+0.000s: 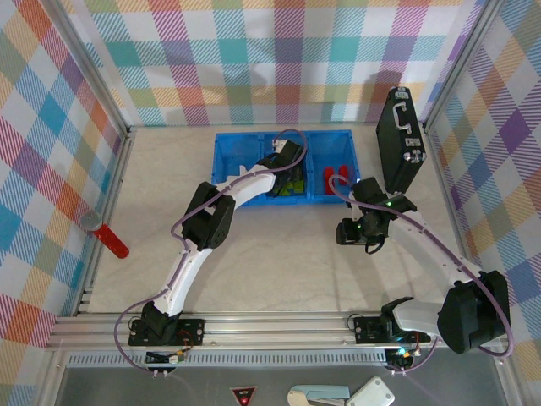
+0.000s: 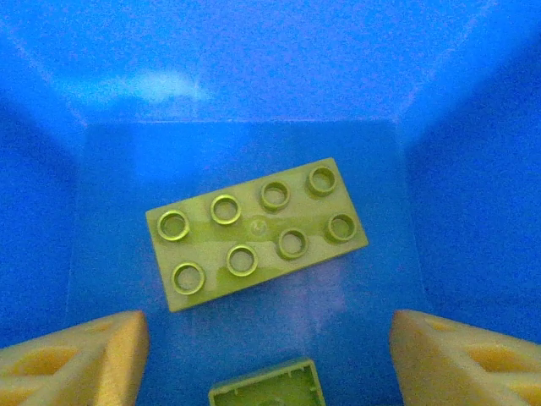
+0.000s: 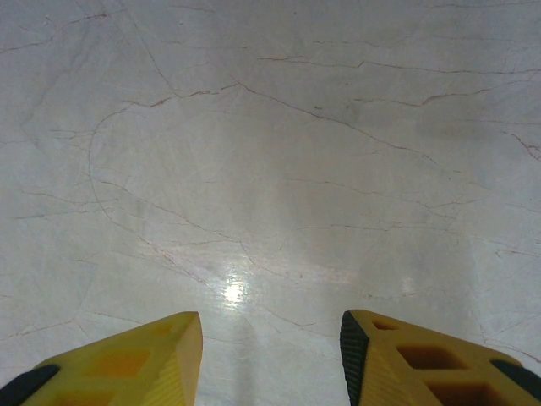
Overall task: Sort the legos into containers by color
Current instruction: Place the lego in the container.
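At the left gripper (image 2: 269, 320): hangs spread wide, gripping nothing, with yellow fingers (image 2: 76, 359) low inside the middle compartment (image 2: 254, 85) of the blue tray (image 1: 241, 156). Reads as a drop-off pose, parted so as to carry nothing back out.

Just beyond, at 12 o'clock: 1 green brick (image 2: 258, 233), 8 studs up, flat on the compartment floor, turned a little askew, apart from both fingers. At 6 o'clock, on the lower edge of the wrist view: a 2nd green brick (image 2: 266, 387), cut off, upper face hard to tell. Fits the rule of green with green.

Outward, from overhead: at 3 o'clock of that compartment, the red bricks (image 1: 336, 178) in the right-hand compartment, kept apart by the dividing wall. At 9 o'clock, the left-hand compartment, partly under the arm; cannot tell the contents.

At the right gripper (image 3: 270, 321): likewise parted and empty, aimed down at the bare marble table (image 3: 270, 169), near the tray's 5 o'clock corner. Probably parked there to stay out of the left arm's path.

Further out: a black case (image 1: 397, 135) on edge at 1 o'clock of the right gripper, no part of the sorting. A red-handled tool (image 1: 112, 242) at 9 o'clock by the left wall, well apart from the tray.

Judging by the grouping, looks well along. Next calls for a straight lift of the left gripper, to avoid nudging bricks or walls.
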You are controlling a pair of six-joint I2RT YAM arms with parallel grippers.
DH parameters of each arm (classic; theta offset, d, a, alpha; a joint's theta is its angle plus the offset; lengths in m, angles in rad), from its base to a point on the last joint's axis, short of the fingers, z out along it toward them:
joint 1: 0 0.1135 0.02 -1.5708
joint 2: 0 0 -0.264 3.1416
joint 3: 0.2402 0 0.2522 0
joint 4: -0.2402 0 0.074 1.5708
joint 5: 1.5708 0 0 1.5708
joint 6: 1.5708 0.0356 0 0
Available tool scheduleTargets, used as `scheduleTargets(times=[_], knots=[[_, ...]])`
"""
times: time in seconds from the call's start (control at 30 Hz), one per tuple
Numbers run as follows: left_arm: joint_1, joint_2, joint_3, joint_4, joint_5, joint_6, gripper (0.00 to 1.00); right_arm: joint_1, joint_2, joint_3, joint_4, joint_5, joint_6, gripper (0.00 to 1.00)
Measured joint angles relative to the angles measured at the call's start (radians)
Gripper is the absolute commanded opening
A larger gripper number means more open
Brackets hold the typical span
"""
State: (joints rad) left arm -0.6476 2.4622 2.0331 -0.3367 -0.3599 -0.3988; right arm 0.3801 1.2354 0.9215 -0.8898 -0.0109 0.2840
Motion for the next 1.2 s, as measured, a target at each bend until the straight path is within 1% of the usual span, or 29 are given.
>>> scheduleTargets(times=[0.27,0.4,0.57,0.77,0.9,0.97,1.03,1.07,1.13,1.2], knots=[[0.0,-0.032,0.0,-0.008,0.03,0.015,0.74,0.0,0.0,0.0,0.0,0.005,0.0,0.49],[0.0,-0.1,-0.009,-0.025,0.05,0.023,0.74,0.0,0.0,0.0,0.0,0.02,0.0,0.51],[0.0,-0.218,-0.07,-0.027,0.082,0.027,0.74,0.0,-0.002,0.0,-0.002,0.058,0.002,0.54],[0.0,-0.394,-0.27,-0.025,0.089,0.053,0.78,0.0,-0.04,0.0,-0.002,0.156,0.028,0.67],[0.0,-0.519,-0.424,-0.027,0.081,0.083,0.83,-0.002,-0.07,0.0,0.007,0.235,0.051,0.76],[0.0,-0.592,-0.504,-0.026,0.069,0.097,0.85,-0.007,-0.083,-0.013,0.031,0.27,0.06,0.83],[0.002,-0.679,-0.593,-0.026,0.051,0.105,0.88,-0.013,-0.097,-0.039,0.06,0.305,0.071,0.94],[0.003,-0.728,-0.64,-0.024,0.041,0.108,0.93,-0.016,-0.105,-0.058,0.079,0.323,0.075,0.99],[0.013,-0.817,-0.721,-0.026,0.023,0.113,0.99,-0.023,-0.12,-0.099,0.116,0.348,0.075,0.99],[0.024,-0.904,-0.797,-0.025,0.003,0.123,1.0,-0.034,-0.135,-0.14,0.156,0.369,0.075,0.99]])
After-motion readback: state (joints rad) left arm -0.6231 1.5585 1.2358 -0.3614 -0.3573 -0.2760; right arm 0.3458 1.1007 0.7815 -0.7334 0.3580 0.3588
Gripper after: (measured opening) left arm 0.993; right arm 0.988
